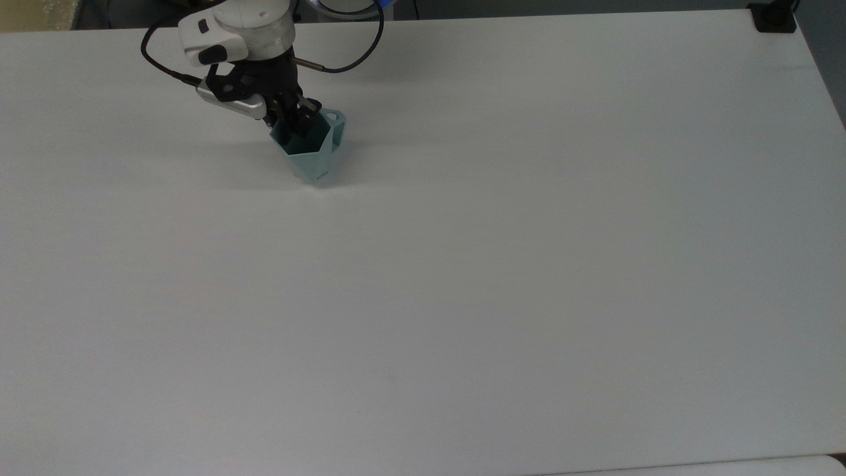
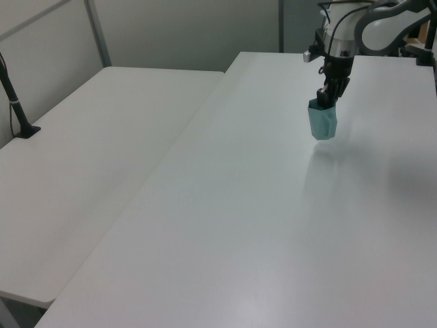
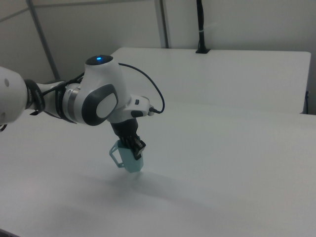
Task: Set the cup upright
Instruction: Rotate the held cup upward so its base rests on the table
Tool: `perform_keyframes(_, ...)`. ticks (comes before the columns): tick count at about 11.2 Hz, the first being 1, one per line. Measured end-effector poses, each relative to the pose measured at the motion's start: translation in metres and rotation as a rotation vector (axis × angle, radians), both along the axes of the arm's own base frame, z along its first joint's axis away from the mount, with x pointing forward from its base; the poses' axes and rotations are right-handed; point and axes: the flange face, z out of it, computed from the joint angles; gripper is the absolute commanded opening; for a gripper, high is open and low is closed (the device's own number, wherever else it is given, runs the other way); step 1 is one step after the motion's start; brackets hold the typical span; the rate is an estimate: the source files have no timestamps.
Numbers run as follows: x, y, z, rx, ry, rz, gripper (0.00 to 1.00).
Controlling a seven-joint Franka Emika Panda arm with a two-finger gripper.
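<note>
Cup point(image 1: 312, 149) hangs mouth-up in my gripper point(image 1: 295, 122), one finger inside the rim and one outside, clamped on the wall, handle toward the top view's right. It sits left of the table's point(image 1: 502, 264) centre in the top view, base just above or barely touching. Turning looks done; lowering and release remain.
</note>
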Motion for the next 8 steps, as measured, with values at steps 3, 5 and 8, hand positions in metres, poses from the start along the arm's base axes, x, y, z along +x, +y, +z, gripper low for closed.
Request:
perform_keyframes(3,-0.004,0.009,-0.016,-0.002,0.008,0.016,0.0)
perform_keyframes(5,0.0,0.01,-0.024,-0.007,0.0,0.017,0.05)
perform_keyframes(8,0.0,0.015,-0.026,-0.009,0.002,0.027,0.62)
